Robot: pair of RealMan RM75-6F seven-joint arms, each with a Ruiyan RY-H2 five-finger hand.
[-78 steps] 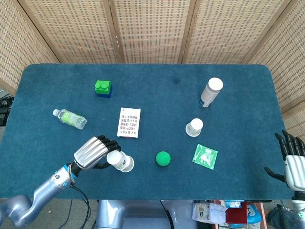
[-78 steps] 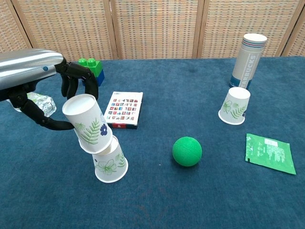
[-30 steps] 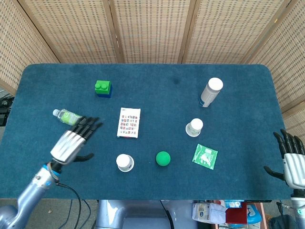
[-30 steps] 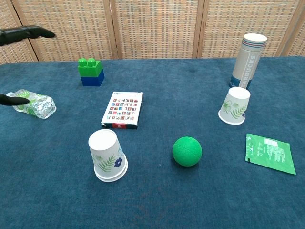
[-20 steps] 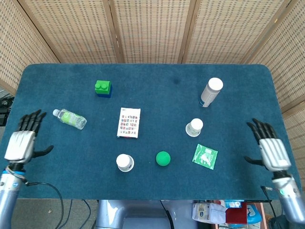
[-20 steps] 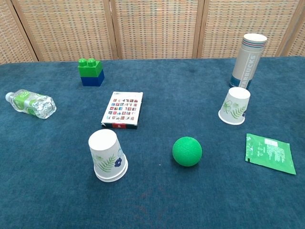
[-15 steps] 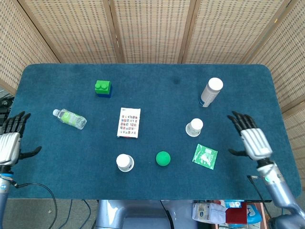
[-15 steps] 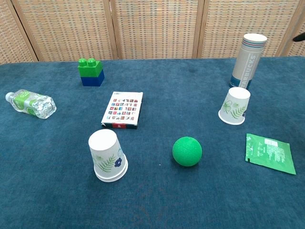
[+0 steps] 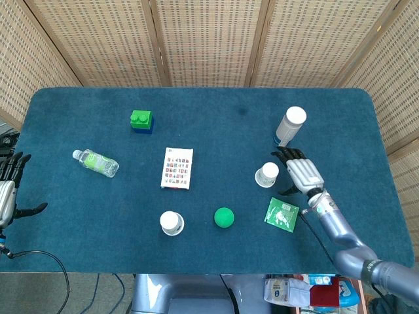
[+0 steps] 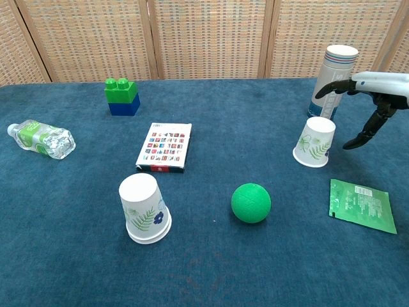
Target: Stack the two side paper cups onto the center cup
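Fingers of the left hand point(image 9: 6, 190) are spread apart and hold nothing; the hand is over the left edge of the table point(image 9: 216, 104), and only the head view shows it.

One clear water bottle point(image 10: 39, 137) lies on its side near the left edge. One green and blue toy block point(image 10: 121, 96) stands toward the back left corner. One small box with colored pictures point(image 10: 165, 147) lies flat, left of the middle.

Cups stacked upside down point(image 10: 144, 208) stand near the front edge, left of the middle. It looks like one cup fitted over another, but I cannot tell for sure. One green ball point(image 10: 251, 203) rests just to the right of the stack, between it and the other cup.

One more paper cup point(image 10: 315, 142) stands alone upside down toward the right side. One tall white tube point(image 10: 331, 81) stands just behind it. One flat green packet point(image 10: 360, 205) lies in front of it, near the right front corner.

The right hand point(image 10: 370, 105) hangs just beside this lone cup on its right, fingers apart and curved around nothing, not touching the cup.
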